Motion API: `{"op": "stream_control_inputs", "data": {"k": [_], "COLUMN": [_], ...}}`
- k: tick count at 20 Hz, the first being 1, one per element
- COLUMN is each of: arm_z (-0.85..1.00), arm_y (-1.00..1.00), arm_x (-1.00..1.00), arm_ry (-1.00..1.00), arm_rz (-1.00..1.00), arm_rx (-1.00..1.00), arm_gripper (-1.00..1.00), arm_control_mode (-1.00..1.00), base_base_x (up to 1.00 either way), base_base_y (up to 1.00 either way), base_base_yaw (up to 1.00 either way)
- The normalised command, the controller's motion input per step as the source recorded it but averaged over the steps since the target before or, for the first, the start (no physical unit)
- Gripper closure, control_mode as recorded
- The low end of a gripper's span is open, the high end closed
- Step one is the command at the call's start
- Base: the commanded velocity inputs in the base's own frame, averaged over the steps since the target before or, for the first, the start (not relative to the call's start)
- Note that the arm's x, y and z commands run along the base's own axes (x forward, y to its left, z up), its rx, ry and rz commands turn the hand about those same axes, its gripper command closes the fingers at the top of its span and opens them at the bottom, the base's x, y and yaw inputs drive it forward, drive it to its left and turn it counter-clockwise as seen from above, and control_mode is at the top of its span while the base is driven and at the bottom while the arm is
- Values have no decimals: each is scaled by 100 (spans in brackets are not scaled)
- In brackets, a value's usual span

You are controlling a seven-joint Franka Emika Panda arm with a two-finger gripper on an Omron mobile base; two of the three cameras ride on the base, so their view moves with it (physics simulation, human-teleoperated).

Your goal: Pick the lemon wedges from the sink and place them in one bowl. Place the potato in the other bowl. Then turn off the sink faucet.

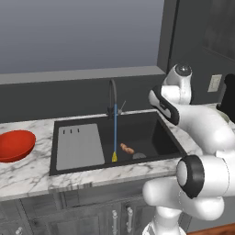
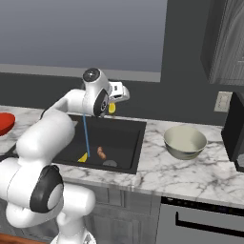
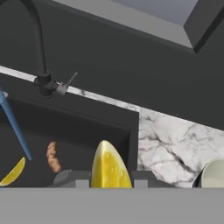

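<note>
My end effector (image 2: 112, 107) is clamped on one lemon wedge (image 3: 109, 166), which sits upright between my fingertips in the hand view and shows as a yellow spot under the hand in the right base view. I hold it raised above the sink (image 1: 156, 133), over the basin's back right part, so I judge the step in hand to be carrying this first wedge to its bowl.

Below me, the second lemon wedge (image 1: 114, 157) lies on the basin floor, right where the blue water stream (image 1: 115, 131) lands. The potato (image 1: 127, 148) lies just beside it, apart from it, near the round drain (image 1: 139, 155). Behind them, the sink faucet (image 1: 112, 97) is running, its small lever (image 3: 68, 82) sticking out at the base.

Farther off, the grey-beige bowl (image 2: 185, 141) stands on the marble desk (image 2: 190, 167), well apart from the sink on its right. The red bowl (image 1: 15, 145) stands on the desk at the far left.

The next move, as I judge it, calls for swinging right over the desk until the wedge hangs above the grey-beige bowl, then lowering and opening.
</note>
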Motion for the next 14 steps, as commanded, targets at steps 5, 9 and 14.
{"op": "stream_control_inputs", "data": {"k": [5, 9, 14], "arm_z": [0, 0, 0], "arm_y": [-22, -34, -27], "arm_x": [-4, 0, 0], "arm_ry": [0, 0, 0], "arm_rz": [0, 0, -1], "arm_rx": [0, 0, 0], "arm_gripper": [100, 100, 100], "arm_control_mode": [-100, -100, -100], "base_base_x": [0, 0, 0], "base_base_y": [0, 0, 0], "base_base_yaw": [0, 0, 0]}}
